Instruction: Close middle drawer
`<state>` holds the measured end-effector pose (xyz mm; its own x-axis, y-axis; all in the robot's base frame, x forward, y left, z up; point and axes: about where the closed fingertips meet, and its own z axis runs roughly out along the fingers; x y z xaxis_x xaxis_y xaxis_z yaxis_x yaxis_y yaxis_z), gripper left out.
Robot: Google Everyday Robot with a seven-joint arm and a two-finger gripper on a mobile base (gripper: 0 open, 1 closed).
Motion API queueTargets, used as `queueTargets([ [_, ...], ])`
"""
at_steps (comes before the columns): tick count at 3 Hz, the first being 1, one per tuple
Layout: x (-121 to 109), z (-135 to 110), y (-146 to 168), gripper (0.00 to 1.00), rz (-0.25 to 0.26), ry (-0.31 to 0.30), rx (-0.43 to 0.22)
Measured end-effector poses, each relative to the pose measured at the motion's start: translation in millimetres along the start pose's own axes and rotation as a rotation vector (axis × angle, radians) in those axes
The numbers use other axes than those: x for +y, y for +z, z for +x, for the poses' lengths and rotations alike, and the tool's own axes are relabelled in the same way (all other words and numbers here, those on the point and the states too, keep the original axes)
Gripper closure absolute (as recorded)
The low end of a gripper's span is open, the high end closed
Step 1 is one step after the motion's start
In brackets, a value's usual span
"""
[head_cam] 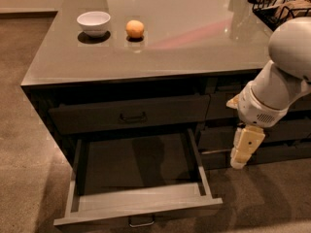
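The middle drawer [141, 205] is pulled far out from the left side of the dark cabinet. Its light grey inner walls and dark floor show, and its small bar pull [142, 221] is at the bottom edge of the view. Above it is a taller shut drawer front [131, 114] with the same pull. My gripper [244, 149] hangs pointing down at the end of the white arm. It is to the right of the open drawer, about level with the drawer's right wall and a little apart from it. It holds nothing that I can see.
A white bowl [94, 22] and an orange [135, 28] stand on the glossy counter top [194, 38]. A black wire basket [282, 6] sits at the back right. More shut drawer fronts [218, 140] are behind the gripper. Bare floor [262, 198] lies in front.
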<state>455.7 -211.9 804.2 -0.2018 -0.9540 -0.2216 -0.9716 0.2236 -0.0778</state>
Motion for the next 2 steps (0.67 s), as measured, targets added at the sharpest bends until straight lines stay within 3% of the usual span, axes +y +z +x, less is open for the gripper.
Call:
queueTargets([
  [1, -3, -2, 12, 0.00, -0.016, -0.003, -0.017],
  [2, 4, 4, 68, 0.00, -0.060, -0.036, -0.046],
])
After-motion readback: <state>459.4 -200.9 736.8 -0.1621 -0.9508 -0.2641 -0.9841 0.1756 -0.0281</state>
